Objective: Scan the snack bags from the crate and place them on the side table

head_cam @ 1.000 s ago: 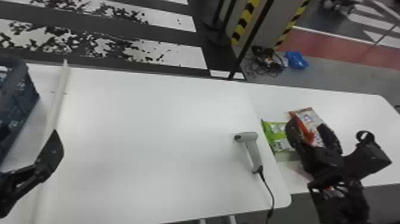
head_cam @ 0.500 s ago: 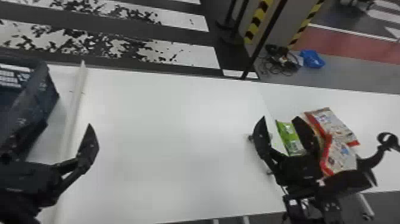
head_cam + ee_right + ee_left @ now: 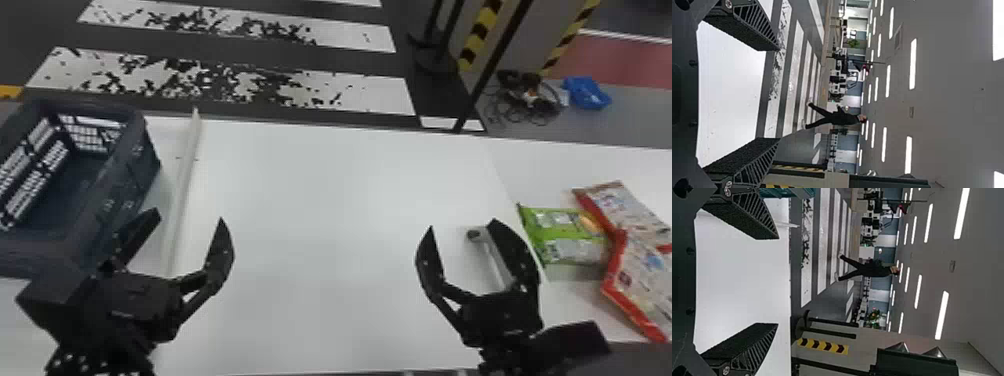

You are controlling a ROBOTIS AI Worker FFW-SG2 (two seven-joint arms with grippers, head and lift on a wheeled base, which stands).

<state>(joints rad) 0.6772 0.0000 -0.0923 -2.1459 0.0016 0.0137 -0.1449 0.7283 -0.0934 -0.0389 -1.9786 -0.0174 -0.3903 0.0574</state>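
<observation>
Three snack bags resting on the side table, both claws empty

From where I'm standing, the job is looking close to done. A small green snack bag [image 3: 565, 237] is lying flat on the white side table [image 3: 550, 162], on the robot's right, just beyond the edge of the main white surface [image 3: 325, 225]. Beside it, a red-edged patterned bag [image 3: 617, 207] and a second red-and-white bag [image 3: 650, 280] are lying against each other.

The left claw [image 3: 189, 216], black and two-fingered, is hanging open with nothing in it near the dark blue plastic crate [image 3: 131, 180]. The right claw [image 3: 462, 225] is also standing open and empty, while the grey handheld scanner [image 3: 492, 255] is lying behind it.

So three bags are already sitting where they belong, though nothing is showing me whether each got scanned. The crate's near wall is hiding part of its floor, so I can't rule out a leftover bag.
</observation>
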